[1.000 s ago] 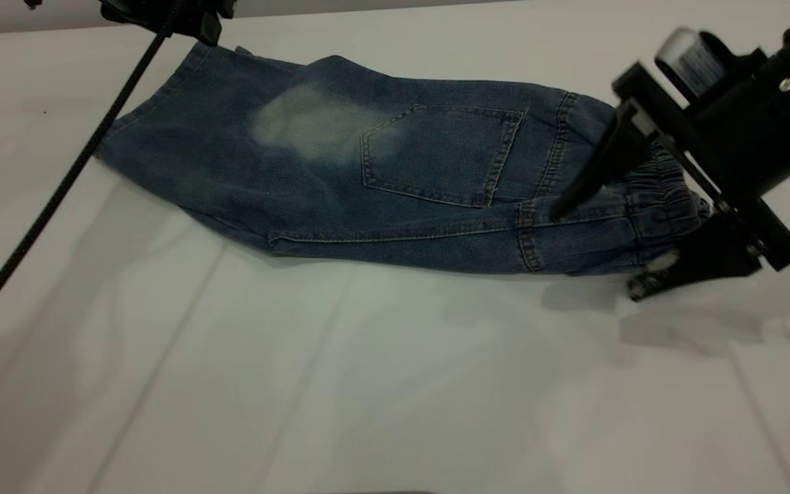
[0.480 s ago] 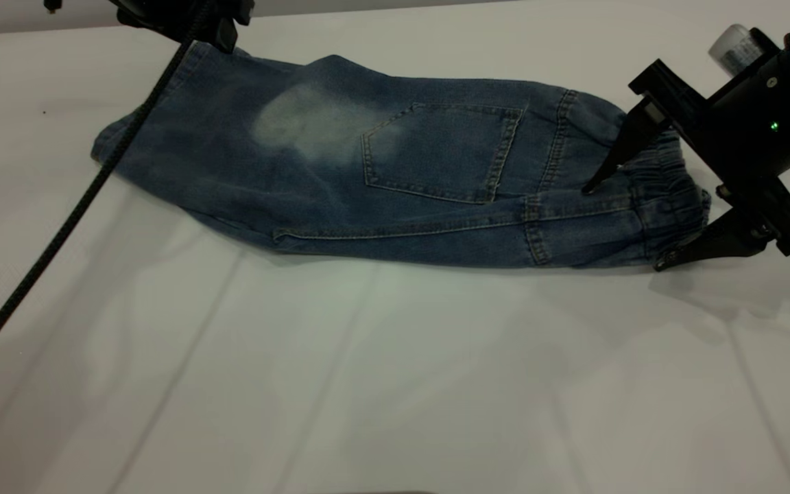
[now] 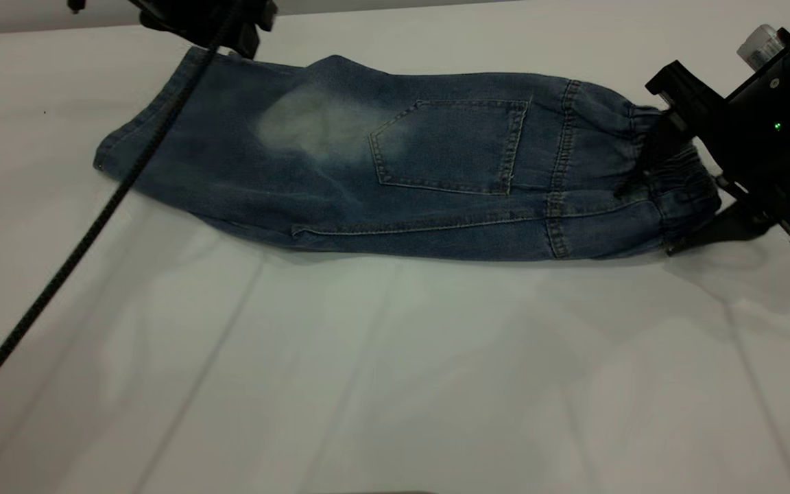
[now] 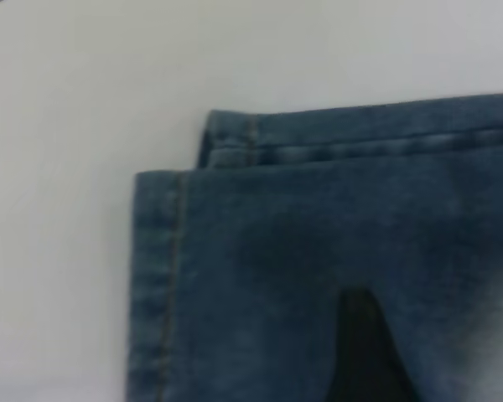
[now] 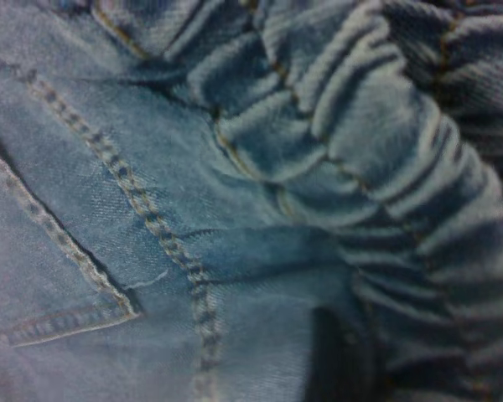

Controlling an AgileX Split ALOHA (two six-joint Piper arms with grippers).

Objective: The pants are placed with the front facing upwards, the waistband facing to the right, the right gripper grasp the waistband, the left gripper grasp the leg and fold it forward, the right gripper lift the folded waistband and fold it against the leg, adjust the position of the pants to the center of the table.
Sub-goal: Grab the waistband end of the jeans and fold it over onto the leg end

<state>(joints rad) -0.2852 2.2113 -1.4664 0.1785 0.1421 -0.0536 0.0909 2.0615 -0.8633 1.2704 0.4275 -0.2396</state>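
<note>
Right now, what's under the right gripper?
The gathered waistband of the pants. The right gripper straddles it, one finger on top, the other low beside the table. It has not pinched the fabric yet.

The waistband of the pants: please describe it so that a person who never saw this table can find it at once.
On the white table lie folded blue denim pants, stretched from left to right. Follow them to their right end, where the right gripper is; the waistband is the narrow band there. Unlike the smooth denim beside it, it is gathered into crinkled elastic ridges.
</note>
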